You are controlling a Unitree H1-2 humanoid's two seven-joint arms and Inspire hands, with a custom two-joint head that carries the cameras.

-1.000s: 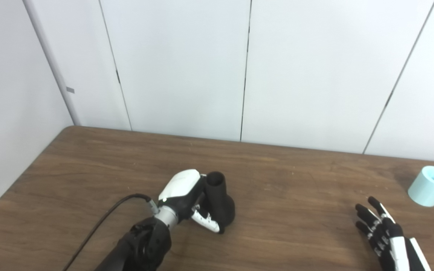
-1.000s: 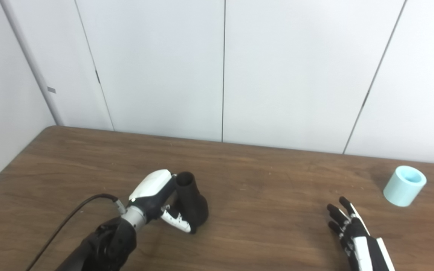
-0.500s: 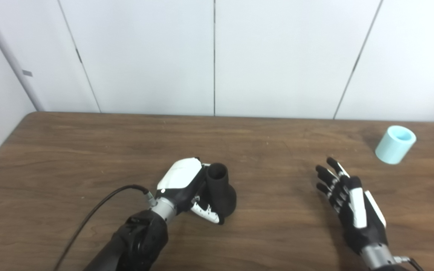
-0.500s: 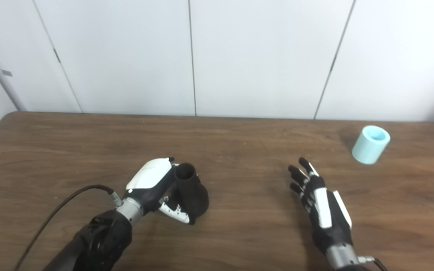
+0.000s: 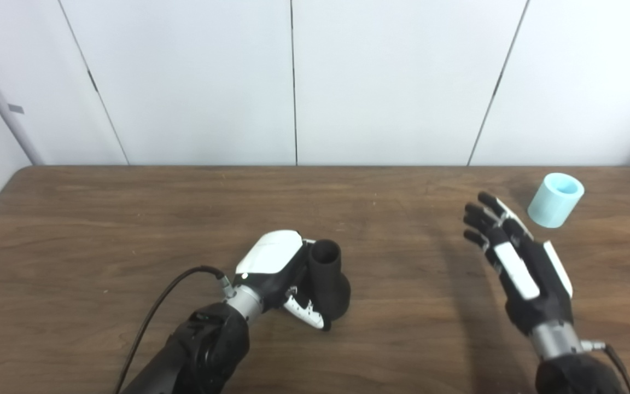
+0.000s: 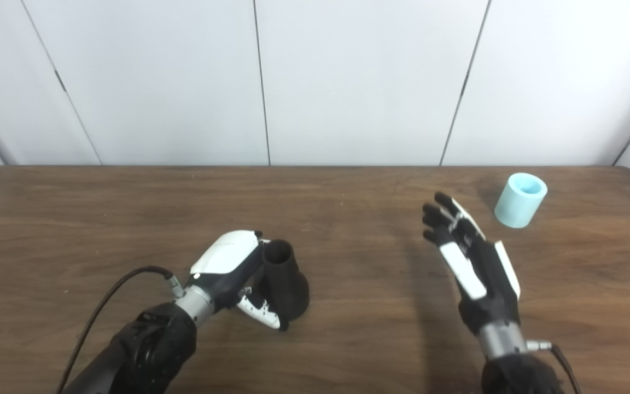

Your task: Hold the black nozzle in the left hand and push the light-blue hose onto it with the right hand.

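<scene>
right robot hand [image 5: 517, 257] now nearer light-blue hose [image 5: 555, 200], fingers spread; left robot hand [image 5: 279, 268] gripping black nozzle [image 5: 328, 279]

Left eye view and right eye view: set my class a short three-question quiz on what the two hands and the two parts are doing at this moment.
1. True or false: the left hand grips the black nozzle.
2. The light-blue hose is: A) in the right hand, B) on the table, C) on the nozzle.
3. Fill in: the right hand's fingers are ____.

Key: 1 true; 2 B, beyond the right hand's fingertips, apart from them; 3 spread.
</scene>
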